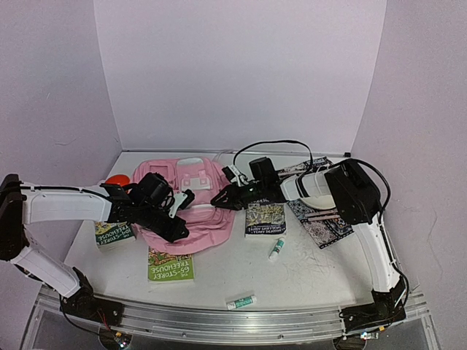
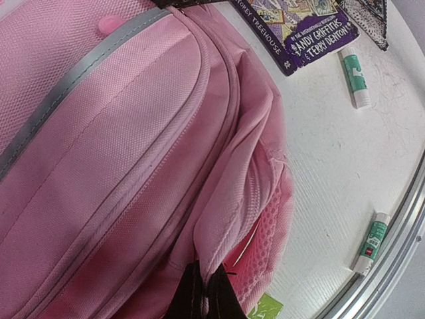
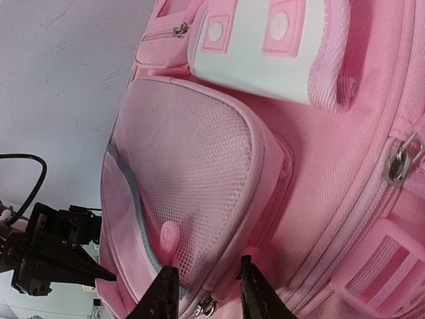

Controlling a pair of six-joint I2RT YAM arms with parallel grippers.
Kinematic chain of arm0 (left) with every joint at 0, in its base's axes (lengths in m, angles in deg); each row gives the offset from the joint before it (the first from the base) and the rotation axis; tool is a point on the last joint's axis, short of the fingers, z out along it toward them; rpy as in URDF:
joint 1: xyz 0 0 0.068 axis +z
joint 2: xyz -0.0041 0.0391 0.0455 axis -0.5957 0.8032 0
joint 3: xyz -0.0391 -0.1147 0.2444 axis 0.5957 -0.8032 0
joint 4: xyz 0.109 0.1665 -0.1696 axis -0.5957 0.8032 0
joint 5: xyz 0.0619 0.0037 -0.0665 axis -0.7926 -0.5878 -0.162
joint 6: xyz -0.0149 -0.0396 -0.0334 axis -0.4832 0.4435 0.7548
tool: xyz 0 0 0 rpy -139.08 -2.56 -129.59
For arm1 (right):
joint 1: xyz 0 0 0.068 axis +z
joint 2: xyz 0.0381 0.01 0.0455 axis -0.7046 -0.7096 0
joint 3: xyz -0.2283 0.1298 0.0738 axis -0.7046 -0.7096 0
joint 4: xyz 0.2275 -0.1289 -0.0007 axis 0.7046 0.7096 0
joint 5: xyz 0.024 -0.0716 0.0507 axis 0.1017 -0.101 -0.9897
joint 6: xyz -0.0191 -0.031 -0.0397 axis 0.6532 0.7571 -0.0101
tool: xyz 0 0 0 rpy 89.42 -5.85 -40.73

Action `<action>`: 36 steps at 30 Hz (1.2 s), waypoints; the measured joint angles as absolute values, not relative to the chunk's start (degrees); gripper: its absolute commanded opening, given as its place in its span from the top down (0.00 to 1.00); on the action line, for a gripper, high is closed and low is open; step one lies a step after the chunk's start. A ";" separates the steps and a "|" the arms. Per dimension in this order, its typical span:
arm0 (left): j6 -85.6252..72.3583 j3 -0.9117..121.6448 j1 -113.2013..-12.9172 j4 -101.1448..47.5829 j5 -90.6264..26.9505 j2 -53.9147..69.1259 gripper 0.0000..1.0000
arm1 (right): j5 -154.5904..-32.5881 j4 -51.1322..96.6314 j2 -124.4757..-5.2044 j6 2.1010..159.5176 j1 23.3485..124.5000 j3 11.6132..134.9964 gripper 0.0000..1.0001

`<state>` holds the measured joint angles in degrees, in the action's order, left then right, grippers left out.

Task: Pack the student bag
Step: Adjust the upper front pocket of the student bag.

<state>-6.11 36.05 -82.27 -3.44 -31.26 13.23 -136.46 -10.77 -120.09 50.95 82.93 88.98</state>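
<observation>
A pink bag [image 1: 208,232] lies left of centre on a white table [image 1: 321,281]. Books hem it in: a green book [image 1: 170,264] just beside its near edge, a second book [image 1: 114,232] to its left, a purple book [image 1: 264,219] to its right. Bare tabletop spreads around two glue sticks [image 1: 276,249] down to the metal rail [image 1: 219,321]. The left gripper [image 2: 202,296] pinches a fold of bag fabric. The right gripper [image 3: 209,296] has its fingers apart over a seam below the mesh pocket [image 3: 192,173]. The bag bears a white patch [image 3: 265,40] and a grey strip [image 2: 73,86].

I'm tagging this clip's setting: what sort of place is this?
Probably a robot test booth: plain pale walls enclose a table, both arms mount on a metal rail, and a pink backpack lies staged.
</observation>
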 measured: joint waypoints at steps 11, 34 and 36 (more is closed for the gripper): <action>-4.21 35.64 -82.38 -3.75 -32.79 13.23 1.00 | -139.33 -9.23 -117.15 51.94 83.00 86.76 0.86; -4.76 33.99 -82.35 -3.69 -31.73 9.35 0.95 | -131.37 -1.68 -108.68 74.42 84.04 81.47 0.38; -4.48 33.40 -82.30 -3.63 -31.47 8.86 0.87 | -130.98 0.43 -108.68 78.30 84.06 82.36 0.37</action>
<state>-4.48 33.40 -82.30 -3.63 -31.47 8.86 -130.98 0.43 -108.68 78.30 84.06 82.36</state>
